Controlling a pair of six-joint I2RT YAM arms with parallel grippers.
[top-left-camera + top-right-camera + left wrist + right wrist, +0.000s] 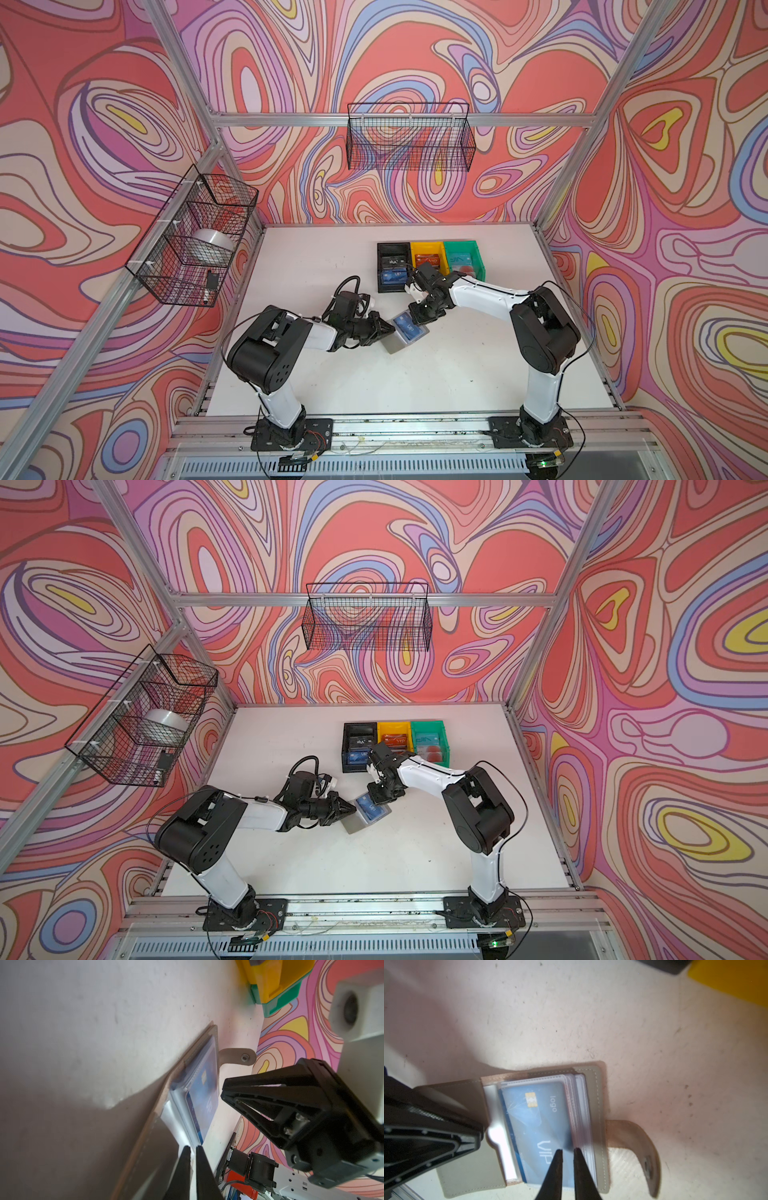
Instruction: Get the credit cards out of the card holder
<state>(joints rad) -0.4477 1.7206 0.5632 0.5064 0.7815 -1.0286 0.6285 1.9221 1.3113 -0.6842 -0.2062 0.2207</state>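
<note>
Open card holder (395, 345) on the surface (374, 382), lying just short of the black bin (379, 270) on its robot-facing side, the two claws meeting over it. We judge the chief hazard to be a drag rather than a draw: the blue card (537, 1118) sits under slick clear film, so fingers that close on the film and not on a bare card edge may slide off, or haul the stack of clear sleeves (581, 1105) along. A second hazard is a lost anchor; should the left claw (193, 1148) slip from the flap farther from the black bin, the light holder would lift or fold shut with the pull. That claw is clenched, its tips at the sleeve margin, and we cannot tell whether any film is caught between them. The right claw (568, 1150) hangs over the half nearer the black bin, fingers almost together above the "VIP" lettering; we cannot tell whether it grips anything. The holder is a flat grey bifold with stitched borders, spread open, its closing tab (639, 1142) curling free; the top sleeve shows the blue card with a gold chip, pale sleeve edges fanned beyond it.
</note>
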